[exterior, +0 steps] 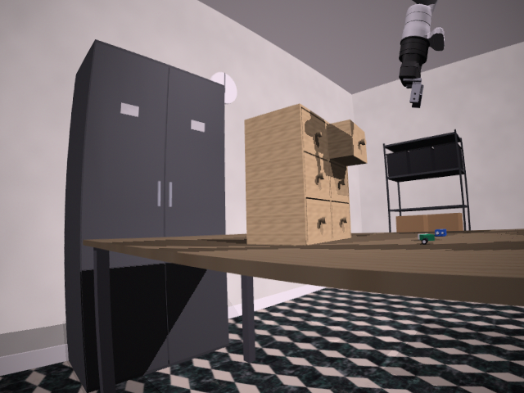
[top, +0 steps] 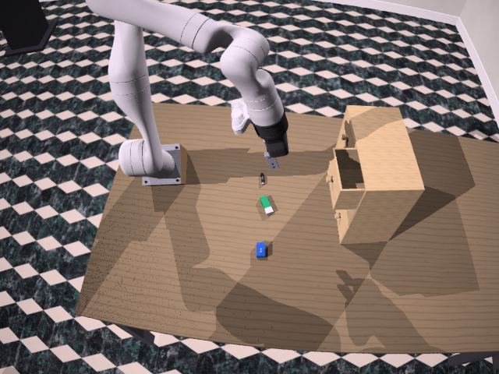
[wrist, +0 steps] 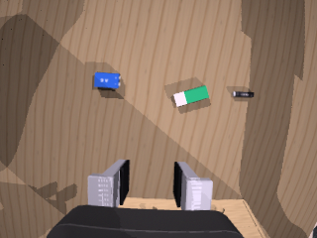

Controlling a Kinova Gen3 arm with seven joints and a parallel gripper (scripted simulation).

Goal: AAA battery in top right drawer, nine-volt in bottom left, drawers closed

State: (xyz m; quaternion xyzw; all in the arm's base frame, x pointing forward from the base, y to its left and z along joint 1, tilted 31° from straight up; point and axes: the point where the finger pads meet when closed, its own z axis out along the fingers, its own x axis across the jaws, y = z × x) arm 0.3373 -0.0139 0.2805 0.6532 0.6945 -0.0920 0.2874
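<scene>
With the top-right drawer already out, fetching the AAA battery seems in hand: the empty gripper, fingers spread, needs to align over it, below and to one side, then descend.

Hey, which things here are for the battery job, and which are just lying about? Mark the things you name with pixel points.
For the job:
- AAA battery (top: 263,178) (exterior: 424,241) (wrist: 243,94)
- blue nine-volt battery (top: 260,249) (exterior: 440,232) (wrist: 107,80)
- small chest (top: 391,149) (exterior: 275,182) (wrist: 238,209), top-right drawer (top: 348,199) (exterior: 359,142) open

Just about:
- green-and-white block (top: 265,202) (exterior: 429,237) (wrist: 197,94)
- grey cabinet (exterior: 127,169)
- shelf unit (exterior: 422,142)

Top: high, looking down over table. Exterior: table height, chest side-on. Wrist: down past fingers.
</scene>
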